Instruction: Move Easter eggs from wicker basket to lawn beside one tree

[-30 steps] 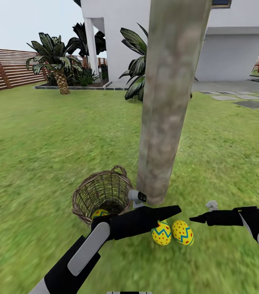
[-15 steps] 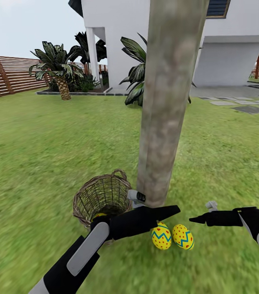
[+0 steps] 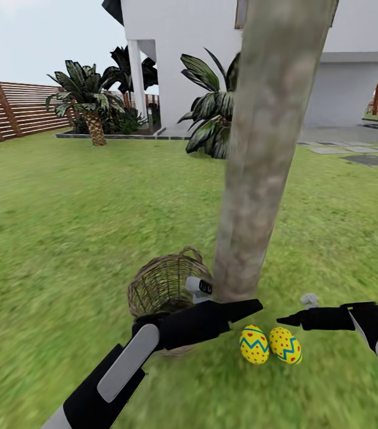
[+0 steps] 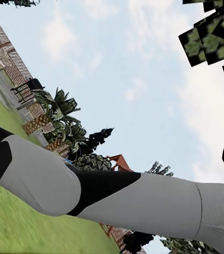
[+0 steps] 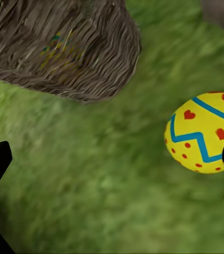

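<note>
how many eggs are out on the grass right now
2. One egg and a second egg lie side by side on the grass at the foot of the tree. The basket may hide another.

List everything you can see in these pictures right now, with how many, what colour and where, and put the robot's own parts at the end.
Easter eggs: two on view, yellow with red marks and blue zigzag, side by side on the grass at the tree's foot.
Wicker basket: one, brown, on the grass left of the trunk; contents not clear.
Tree: one, mottled grey-brown trunk, centre.
Lawn: green, all around.
Palms: several, dark green, by the house.
Fence: brown slats, far left.
House: white, behind.
Paving slabs: grey, far right.
Left gripper: black, in front of the basket.
Right gripper: black, open, above the eggs.
</note>
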`<state>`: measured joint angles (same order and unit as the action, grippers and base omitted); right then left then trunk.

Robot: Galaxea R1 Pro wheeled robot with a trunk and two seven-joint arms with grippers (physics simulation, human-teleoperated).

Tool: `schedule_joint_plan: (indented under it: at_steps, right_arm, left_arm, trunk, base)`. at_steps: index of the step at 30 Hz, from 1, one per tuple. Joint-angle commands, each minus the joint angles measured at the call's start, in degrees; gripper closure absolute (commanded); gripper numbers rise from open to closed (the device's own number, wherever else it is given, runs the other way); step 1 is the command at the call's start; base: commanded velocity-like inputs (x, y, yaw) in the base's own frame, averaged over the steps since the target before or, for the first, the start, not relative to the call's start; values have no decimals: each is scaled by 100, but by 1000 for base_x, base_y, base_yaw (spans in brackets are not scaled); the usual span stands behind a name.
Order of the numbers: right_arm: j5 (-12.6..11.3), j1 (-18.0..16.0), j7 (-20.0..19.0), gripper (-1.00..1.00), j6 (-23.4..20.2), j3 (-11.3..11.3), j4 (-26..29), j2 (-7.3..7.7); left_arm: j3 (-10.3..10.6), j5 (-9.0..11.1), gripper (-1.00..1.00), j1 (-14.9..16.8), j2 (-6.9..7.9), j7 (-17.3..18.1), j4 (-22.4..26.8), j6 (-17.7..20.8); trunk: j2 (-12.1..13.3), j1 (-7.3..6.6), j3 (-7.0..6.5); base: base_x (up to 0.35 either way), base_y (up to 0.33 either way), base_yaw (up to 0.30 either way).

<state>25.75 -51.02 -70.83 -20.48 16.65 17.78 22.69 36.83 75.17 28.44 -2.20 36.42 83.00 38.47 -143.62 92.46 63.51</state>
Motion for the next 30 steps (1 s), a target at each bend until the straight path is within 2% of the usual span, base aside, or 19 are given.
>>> schedule_joint_plan:
  at_steps: [1,10,16,20,30]
  right_arm:
    - [44,-4,-37,-100,-60,48,6,-3]
    - [39,-4,-68,-100,-76,48,6,3]
    - [-5,-4,-78,-100,-79,56,6,7]
    - [-154,-4,-72,-100,-79,55,6,7]
    - [-177,-4,-67,-100,-79,51,6,2]
  left_arm:
    - [0,42,-100,3,-2,-2,-3,37]
    - [2,42,-100,3,-2,-3,-3,32]
    - [0,42,-100,0,0,3,-3,28]
    - [0,42,-100,-2,-8,5,-3,29]
    - [2,22,-100,3,-24,-12,-3,38]
  trunk:
    - [-2,-1,5]
    - [-2,-1,5]
    - [-2,-1,5]
    - [3,-12,-84]
    - [17,-37,-305]
  base:
    - [0,302,0]
    - [0,294,0]
    - [0,82,0]
    - [0,7,0]
    - [0,0,0]
